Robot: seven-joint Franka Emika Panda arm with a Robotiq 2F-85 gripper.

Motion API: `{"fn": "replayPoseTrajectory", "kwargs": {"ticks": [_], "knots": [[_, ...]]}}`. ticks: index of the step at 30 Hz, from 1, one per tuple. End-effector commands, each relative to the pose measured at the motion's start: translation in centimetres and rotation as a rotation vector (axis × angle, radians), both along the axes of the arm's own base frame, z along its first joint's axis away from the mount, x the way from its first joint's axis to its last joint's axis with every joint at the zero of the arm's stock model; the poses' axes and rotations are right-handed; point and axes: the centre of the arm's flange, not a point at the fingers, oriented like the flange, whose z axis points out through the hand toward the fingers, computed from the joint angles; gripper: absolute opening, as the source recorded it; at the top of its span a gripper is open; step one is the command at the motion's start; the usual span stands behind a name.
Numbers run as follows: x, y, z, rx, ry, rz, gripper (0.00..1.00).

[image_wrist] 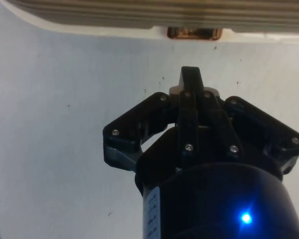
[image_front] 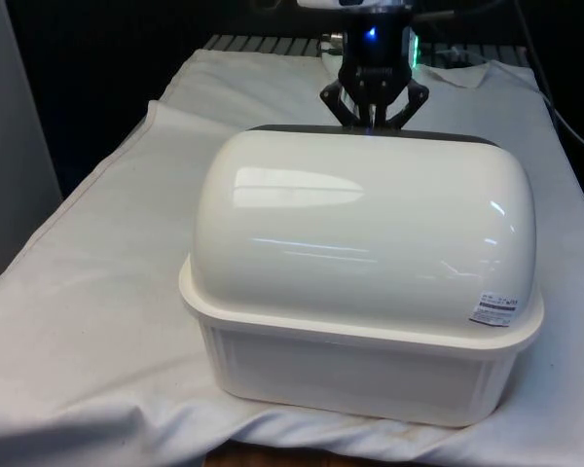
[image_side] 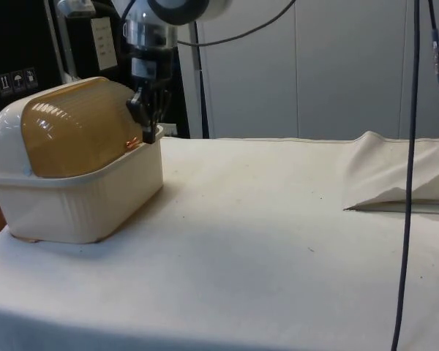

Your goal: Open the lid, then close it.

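A cream bread box point(image_front: 370, 360) stands on the cloth and turns its rounded white back to the front view. In the side view its ribbed amber roll lid point(image_side: 80, 131) is pulled down to the base's rim point(image_side: 80, 205). A small copper handle point(image_side: 134, 143) sits at the lid's lower edge. My black gripper point(image_side: 151, 131) hangs fingers-down just in front of that edge, shut, with nothing between its fingers. In the wrist view the closed fingertips point(image_wrist: 191, 79) are a short way from the handle point(image_wrist: 194, 33), not touching it. From the front the gripper point(image_front: 373, 117) pokes up behind the box.
The white cloth point(image_side: 263, 234) runs wide and flat on the gripper's side of the box. A raised fold of cloth point(image_side: 395, 172) lies at the far end in the side view. A dark cable point(image_side: 410, 183) hangs down there.
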Motion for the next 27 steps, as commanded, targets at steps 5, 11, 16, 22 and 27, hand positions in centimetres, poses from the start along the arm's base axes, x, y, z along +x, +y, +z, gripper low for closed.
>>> {"fn": "replayPoseTrajectory", "kwargs": {"ticks": [5,11,16,22,27], "knots": [[0.3,0.0,-0.7,0.003,-0.032,-0.013,0.0],[0.6,-0.1,-1.3,0.001,-0.042,-0.019,0.0],[0.6,-0.1,-1.4,0.001,-0.051,-0.024,0.0],[0.7,-0.2,-1.3,0.007,-0.062,-0.032,0.0],[0.7,-0.2,-1.3,0.008,-0.066,-0.037,0.0]]}}
